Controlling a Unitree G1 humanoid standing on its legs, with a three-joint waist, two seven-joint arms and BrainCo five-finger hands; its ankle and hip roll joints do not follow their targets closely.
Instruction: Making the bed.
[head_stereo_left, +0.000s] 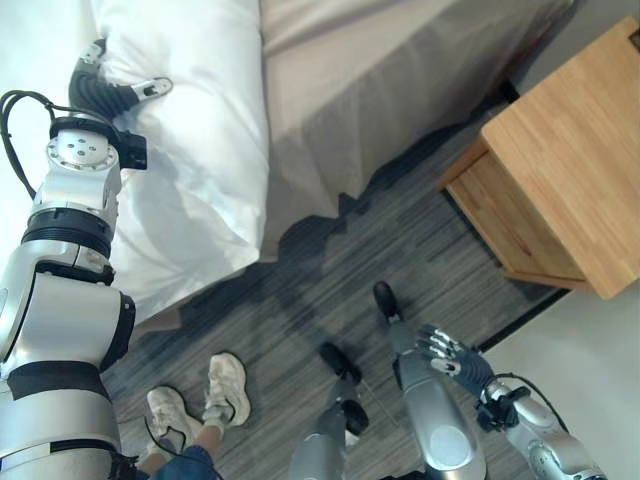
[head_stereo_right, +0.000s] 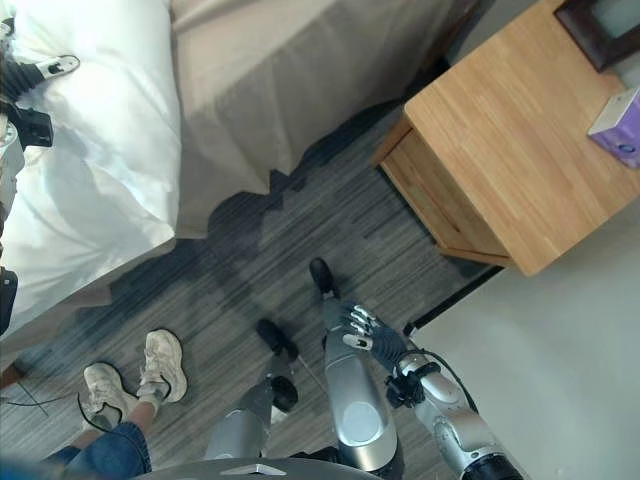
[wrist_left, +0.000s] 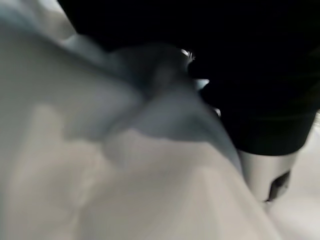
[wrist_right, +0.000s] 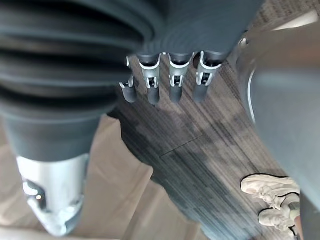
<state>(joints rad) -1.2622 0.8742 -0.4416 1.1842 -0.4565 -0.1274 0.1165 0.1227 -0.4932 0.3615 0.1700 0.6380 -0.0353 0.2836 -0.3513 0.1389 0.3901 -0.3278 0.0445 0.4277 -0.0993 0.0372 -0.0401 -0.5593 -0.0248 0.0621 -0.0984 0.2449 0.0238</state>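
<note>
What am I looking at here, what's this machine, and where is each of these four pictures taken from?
This is a two-legged humanoid robot making a bed. Two pictures come from cameras in its head, looking down; the other two sit on its wrists, very close to each hand. Its left hand rests on the white duvet, which drapes over the bed's edge; whether it grips the cloth cannot be told, since the left wrist view shows folds of white cloth up close. Its right hand hangs by its side over the grey carpet, fingers relaxed, holding nothing. A beige sheet covers the rest of the bed. Beside it stands a wooden nightstand. A person's shoes show nearby.
</note>
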